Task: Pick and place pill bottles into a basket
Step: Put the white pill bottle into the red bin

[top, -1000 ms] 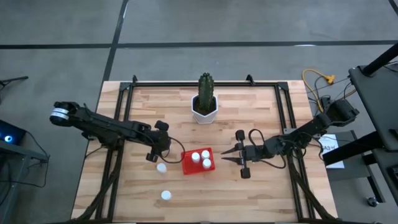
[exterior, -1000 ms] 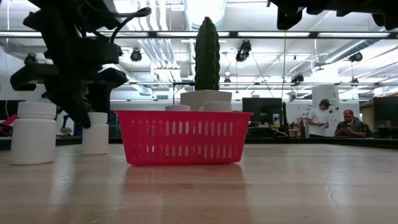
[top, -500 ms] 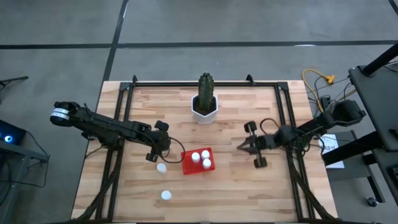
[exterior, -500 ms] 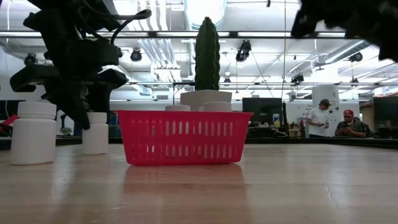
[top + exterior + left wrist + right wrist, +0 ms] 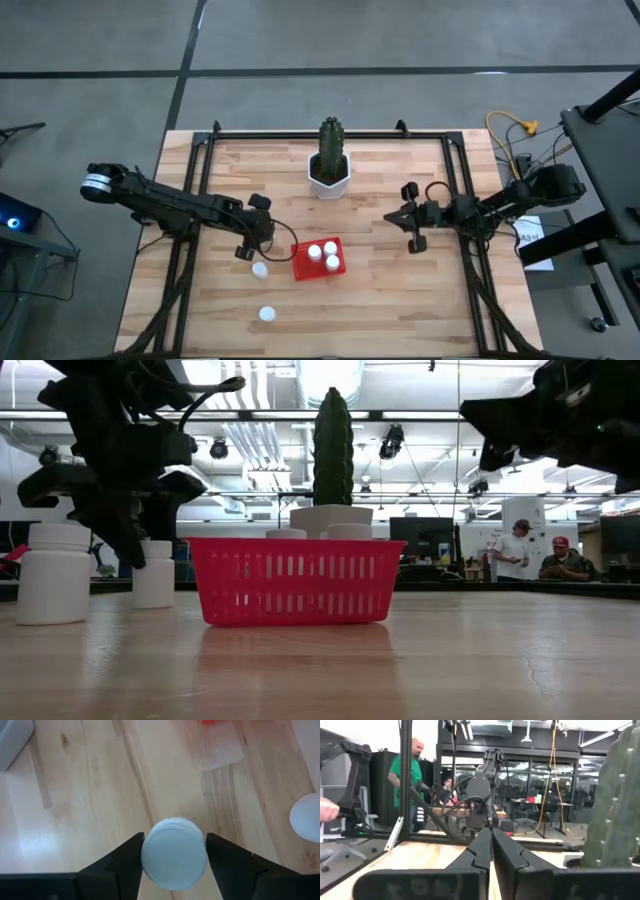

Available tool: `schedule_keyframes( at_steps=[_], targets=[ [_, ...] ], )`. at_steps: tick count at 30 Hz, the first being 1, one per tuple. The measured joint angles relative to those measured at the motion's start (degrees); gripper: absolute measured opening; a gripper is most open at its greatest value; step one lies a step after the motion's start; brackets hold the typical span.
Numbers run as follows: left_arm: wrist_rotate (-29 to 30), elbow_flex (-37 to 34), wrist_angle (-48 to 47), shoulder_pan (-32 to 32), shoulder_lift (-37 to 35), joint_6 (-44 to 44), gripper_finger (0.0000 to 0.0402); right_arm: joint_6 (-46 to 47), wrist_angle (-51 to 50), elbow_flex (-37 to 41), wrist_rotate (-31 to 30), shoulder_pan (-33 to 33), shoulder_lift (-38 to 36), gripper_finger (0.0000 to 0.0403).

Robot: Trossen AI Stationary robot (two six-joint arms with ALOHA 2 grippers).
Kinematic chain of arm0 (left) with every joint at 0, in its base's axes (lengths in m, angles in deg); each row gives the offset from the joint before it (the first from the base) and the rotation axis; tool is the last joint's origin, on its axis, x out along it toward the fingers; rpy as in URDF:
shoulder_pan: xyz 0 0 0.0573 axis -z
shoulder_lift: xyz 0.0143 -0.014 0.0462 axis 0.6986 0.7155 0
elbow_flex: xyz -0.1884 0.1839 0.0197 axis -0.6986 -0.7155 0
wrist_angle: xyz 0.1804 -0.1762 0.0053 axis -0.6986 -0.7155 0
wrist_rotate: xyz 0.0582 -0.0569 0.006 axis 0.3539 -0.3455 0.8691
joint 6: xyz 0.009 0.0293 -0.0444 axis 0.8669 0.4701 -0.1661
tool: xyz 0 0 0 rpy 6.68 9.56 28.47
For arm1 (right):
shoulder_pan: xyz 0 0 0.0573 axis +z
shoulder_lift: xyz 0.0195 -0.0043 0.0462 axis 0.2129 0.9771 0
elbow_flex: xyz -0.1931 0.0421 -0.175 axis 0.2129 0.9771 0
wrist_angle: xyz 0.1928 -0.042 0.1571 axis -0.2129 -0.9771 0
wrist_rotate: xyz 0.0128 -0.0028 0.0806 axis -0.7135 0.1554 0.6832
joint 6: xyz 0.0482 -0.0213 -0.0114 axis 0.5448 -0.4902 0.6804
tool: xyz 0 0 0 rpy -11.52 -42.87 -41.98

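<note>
The red basket (image 5: 300, 262) stands at mid table with three white pill bottles (image 5: 322, 254) upright in it; their caps show over its rim in the low view (image 5: 287, 533). A fourth bottle (image 5: 260, 269) stands upright on the table left of the basket. My left gripper (image 5: 248, 250) is open over it, one finger on each side of its cap (image 5: 174, 852). Another bottle (image 5: 267, 314) stands nearer the front edge. My right gripper (image 5: 390, 218) is shut and empty, raised, right of the basket. My left gripper comes at the bottle from above, pointing down, with its two fingers (image 5: 125, 862) close on either side of the cap. I cannot tell whether they touch it. The bottle stands upright on the table.
A white hexagonal pot with a green cactus (image 5: 328, 178) stands at the far middle of the table, behind the basket (image 5: 295, 580). Black frame rails run along the table's left, right and far edges. People show in the room beyond the table.
My right gripper has drawn back from beside the basket toward the table's right and far edges, and its fingers have shut. My left gripper and the bottles have kept still.
</note>
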Motion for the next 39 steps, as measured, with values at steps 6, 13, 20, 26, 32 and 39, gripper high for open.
schedule_keyframes(
  at_steps=[6,13,20,26,32,39],
  targets=[
    [-0.02,-0.11,0.34,0.00,0.04,-0.30,0.0194,-1.10,-2.05,-0.08,1.17,-1.89,-1.97,0.0008],
    [-0.01,-0.18,1.09,0.00,0.04,-0.09,0.0194,6.37,-31.62,-0.03,1.55,-5.12,-15.71,0.0008],
    [0.00,-0.16,1.45,0.00,0.09,0.79,0.0194,8.40,-54.06,-0.08,-0.04,-4.25,-36.33,0.0008],
    [-0.01,-0.32,1.50,0.00,0.11,0.74,0.0194,9.98,-69.59,-0.08,-2.02,-2.54,-49.44,0.0008],
    [-0.01,-0.24,1.53,0.00,0.13,0.74,0.0194,5.85,-77.97,-0.08,-2.65,-2.00,-57.55,0.0008],
    [-0.02,-0.24,1.53,0.00,0.09,0.76,0.0194,7.35,-84.92,-0.16,-3.56,-2.05,-63.11,0.0009]
  ],
)
